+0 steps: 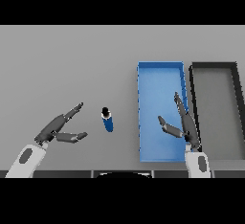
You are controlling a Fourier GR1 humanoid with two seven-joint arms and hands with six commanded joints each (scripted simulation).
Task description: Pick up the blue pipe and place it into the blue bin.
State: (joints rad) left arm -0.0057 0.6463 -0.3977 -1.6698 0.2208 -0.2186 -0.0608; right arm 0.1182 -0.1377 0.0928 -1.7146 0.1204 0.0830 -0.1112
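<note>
On the grey table (blue bin right), blue pipe stands between two spread-fingered hands.

glossy blue pipe, matt grey table

The right hand covers part of the blue bin at the lower right of the frame.

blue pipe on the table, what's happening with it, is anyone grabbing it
Nothing holds it yet. The blue pipe stands on the grey table, left of the blue bin. The left hand is open beside the pipe, apart from it. The right hand is open over the bin. A dark bin sits further right.
</note>
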